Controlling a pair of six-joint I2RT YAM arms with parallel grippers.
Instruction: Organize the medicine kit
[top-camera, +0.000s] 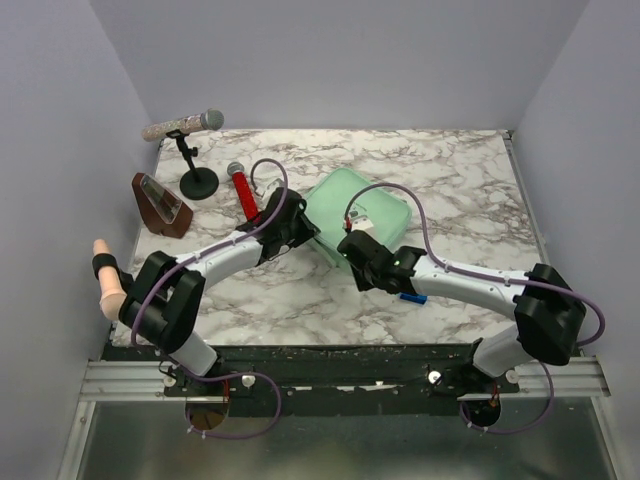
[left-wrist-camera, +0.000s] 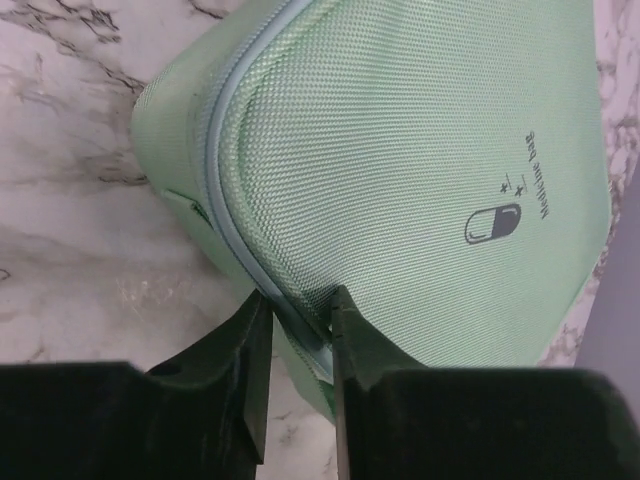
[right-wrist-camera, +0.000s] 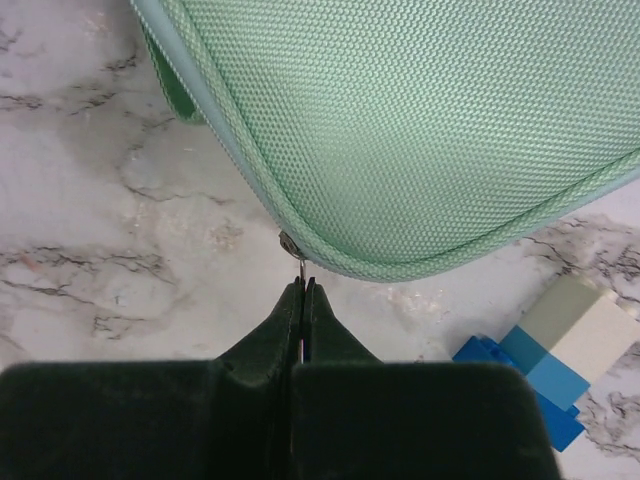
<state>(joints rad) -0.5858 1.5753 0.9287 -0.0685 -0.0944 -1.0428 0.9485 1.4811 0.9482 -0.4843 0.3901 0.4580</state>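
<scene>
Medicine kit (top-camera: 352, 205) flat, long axis diagonal to the table (top-camera: 460, 180) edges

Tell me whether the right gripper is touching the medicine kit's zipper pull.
Touching. The right wrist view shows the right gripper with its fingertips pinched shut on the thin metal zipper pull, which hangs from the corner of the medicine kit.

Marble-patterned table (top-camera: 450, 170).
Glittery silver microphone (top-camera: 182, 125), tilted on a black round-based stand (top-camera: 198, 183), upper left.
Red-handled microphone (top-camera: 243, 192), lying flat just right of the stand.
Brown wedge-shaped object (top-camera: 160, 205), left of centre.
Peach-coloured piece with a black band (top-camera: 106, 275), far left edge.
Blue, pale blue and white building blocks (right-wrist-camera: 545, 365), lower right of the right wrist view.
</scene>
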